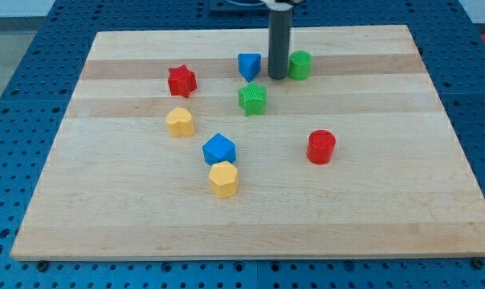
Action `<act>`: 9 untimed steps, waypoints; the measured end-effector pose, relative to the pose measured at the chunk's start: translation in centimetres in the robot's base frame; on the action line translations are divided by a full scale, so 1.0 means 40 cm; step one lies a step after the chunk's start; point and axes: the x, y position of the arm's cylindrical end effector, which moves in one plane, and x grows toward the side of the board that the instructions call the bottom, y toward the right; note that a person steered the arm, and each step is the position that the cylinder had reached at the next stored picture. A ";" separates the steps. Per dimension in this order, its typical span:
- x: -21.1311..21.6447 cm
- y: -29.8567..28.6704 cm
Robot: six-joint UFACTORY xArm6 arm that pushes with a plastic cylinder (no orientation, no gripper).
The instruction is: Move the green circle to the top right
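Note:
The green circle [300,65] stands near the view's top, a little right of centre, on the wooden board [371,217]. My dark rod comes down from the view's top and my tip [278,77] rests on the board just left of the green circle, touching or nearly touching its left side. A blue block [249,65] stands just left of the rod. A green star [252,99] lies below and left of my tip.
A red star [181,81] is at the upper left. A yellow heart-like block [179,122], a blue hexagon-like block [219,149] and a yellow hexagon [224,179] lie left of centre. A red cylinder [321,147] stands right of centre.

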 end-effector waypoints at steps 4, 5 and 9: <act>-0.020 0.119; -0.020 0.152; -0.033 0.199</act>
